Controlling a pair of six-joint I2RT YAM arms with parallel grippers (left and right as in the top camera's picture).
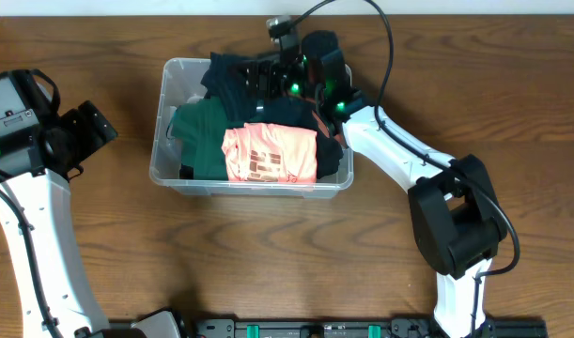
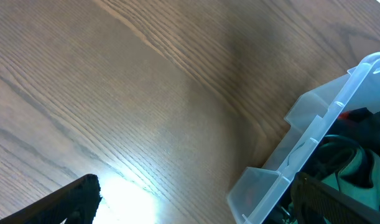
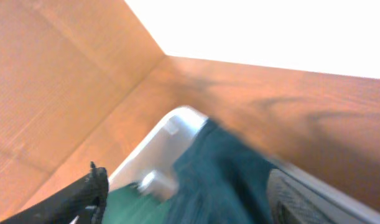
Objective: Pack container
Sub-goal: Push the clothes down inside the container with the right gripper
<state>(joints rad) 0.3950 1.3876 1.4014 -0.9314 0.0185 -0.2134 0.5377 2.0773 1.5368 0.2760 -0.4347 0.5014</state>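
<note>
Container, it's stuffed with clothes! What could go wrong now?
The right pincer hangs open right over the dark garment, so pulling away might snag the cloth and drag it out. That garment also bunches up at the back rim of the container and could flop over. The orange shirt lies against the front wall and might slide off the pile.

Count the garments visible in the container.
3 in the container: navy garment at the far side, green garment on the left, orange printed garment on top in front. More may be hidden underneath.
</note>
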